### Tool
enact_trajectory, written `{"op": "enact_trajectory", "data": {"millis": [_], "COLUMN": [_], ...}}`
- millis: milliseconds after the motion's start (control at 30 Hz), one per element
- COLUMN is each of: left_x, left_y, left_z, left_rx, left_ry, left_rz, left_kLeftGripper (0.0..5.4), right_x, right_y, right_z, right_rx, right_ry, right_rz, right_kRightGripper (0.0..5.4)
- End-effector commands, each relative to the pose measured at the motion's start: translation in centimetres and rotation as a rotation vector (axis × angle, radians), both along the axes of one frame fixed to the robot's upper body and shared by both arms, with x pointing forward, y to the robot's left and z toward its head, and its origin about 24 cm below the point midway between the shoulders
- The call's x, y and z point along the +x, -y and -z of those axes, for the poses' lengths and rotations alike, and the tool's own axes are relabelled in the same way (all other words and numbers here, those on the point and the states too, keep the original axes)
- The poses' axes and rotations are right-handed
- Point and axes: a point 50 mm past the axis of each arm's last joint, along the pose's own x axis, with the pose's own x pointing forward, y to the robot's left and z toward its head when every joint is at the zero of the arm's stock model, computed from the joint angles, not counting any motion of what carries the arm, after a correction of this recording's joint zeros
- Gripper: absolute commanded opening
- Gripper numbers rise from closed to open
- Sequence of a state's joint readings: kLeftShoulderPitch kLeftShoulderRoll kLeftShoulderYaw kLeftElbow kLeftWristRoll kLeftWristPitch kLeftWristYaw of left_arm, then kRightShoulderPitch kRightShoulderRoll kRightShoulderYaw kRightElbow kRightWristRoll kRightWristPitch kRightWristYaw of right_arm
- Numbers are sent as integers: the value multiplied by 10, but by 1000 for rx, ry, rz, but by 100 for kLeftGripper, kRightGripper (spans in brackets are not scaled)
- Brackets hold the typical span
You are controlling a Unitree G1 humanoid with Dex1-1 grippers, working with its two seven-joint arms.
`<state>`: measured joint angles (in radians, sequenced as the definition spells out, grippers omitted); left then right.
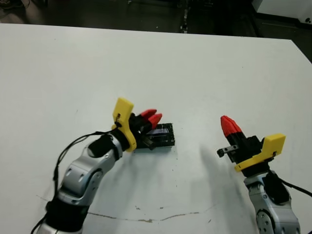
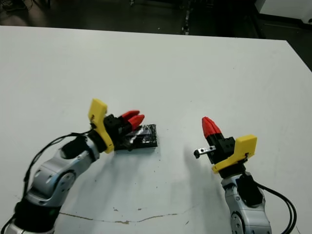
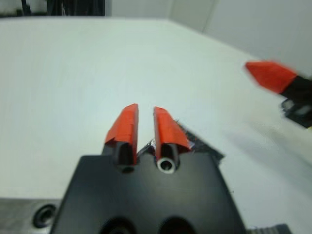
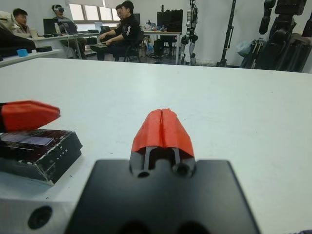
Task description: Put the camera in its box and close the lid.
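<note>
Left fingers (image 1: 151,117) above lidded box (image 1: 161,136)

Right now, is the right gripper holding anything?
No: in the right wrist view the right gripper's red fingertips are pressed together with nothing between them, over bare table, apart from the lid.

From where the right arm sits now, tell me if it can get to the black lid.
Probably yes. The right gripper, fingers shut and empty, has only bare table between it and the lid. But the left gripper hangs over the lid's far side, so it might crowd an approach.
</note>
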<state>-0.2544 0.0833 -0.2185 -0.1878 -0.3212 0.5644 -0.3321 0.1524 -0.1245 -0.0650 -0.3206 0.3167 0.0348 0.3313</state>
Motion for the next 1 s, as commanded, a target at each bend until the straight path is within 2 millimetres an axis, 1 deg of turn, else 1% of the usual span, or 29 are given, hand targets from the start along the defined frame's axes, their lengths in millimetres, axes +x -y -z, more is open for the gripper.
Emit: {"op": "enact_trajectory", "data": {"millis": [33,167,300,467,667,800,933,1000], "left_x": [0,-1,-4,-7,-9,-10,-10,-13], "left_y": [2,7,9,10,10,5,-6,-19], "left_z": [23,33,38,38,32,18,-6,-22], "left_rx": [61,101,128,124,114,63,5,-20], "left_ry": [-118,-164,-182,-201,-187,-137,-25,67], "left_rz": [-24,-19,3,6,12,4,-27,-62], "left_kLeftGripper": [2,2,2,2,2,2,2,2], "right_x": [-2,-2,-2,-2,-3,-3,-3,-3], "right_y": [5,4,4,4,3,3,2,3], "right_z": [3,3,3,3,4,4,4,4], "right_rx": [-4,-6,-7,-9,-4,-5,-8,-4], "right_ry": [-11,-9,-9,-15,-11,-10,-11,-13], "right_rz": [21,19,17,21,20,20,23,24], "right_kRightGripper": [0,0,0,0,0,0,0,0]}}
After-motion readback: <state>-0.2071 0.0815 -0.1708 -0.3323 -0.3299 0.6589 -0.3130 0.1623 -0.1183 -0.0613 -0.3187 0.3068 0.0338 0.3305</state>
